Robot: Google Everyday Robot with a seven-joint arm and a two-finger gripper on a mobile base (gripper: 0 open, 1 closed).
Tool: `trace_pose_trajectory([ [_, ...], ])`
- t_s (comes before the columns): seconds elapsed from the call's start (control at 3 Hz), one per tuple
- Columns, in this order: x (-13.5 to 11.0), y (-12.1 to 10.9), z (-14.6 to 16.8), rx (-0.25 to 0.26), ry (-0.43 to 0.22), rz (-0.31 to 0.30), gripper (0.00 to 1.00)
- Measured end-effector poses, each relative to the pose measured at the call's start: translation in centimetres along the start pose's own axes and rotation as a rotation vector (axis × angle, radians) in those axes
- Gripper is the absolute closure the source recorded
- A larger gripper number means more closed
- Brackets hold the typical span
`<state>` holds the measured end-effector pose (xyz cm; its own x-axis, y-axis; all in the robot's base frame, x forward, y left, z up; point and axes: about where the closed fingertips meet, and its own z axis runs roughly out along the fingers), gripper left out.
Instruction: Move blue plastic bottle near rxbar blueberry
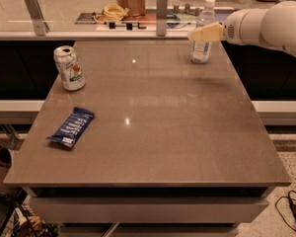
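The blue plastic bottle [201, 51] stands upright at the far right of the table, clear with a white cap and a pale label. My gripper [199, 34] reaches in from the right on a white arm and sits at the bottle's mid-height, crossing in front of it. The rxbar blueberry [71, 127] lies flat in its dark blue wrapper near the table's front left, far from the bottle.
A green-and-white soda can [69, 68] stands at the left, behind the bar. The brown table [153, 147] ends close behind the bottle. A counter [89, 6] beyond holds posts, yellow cable and a basket. A cable lies on the floor at the right.
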<state>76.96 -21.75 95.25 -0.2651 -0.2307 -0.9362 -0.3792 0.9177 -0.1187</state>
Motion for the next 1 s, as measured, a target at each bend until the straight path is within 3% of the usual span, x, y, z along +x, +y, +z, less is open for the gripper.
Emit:
trace_pose_trajectory([
  [0.33, -0.1, 0.9, 2.2, -0.044, -0.042, 0.040, 0.00],
  [1.0, -0.3, 3.2, 6.4, -0.146, -0.106, 0.099, 0.42],
])
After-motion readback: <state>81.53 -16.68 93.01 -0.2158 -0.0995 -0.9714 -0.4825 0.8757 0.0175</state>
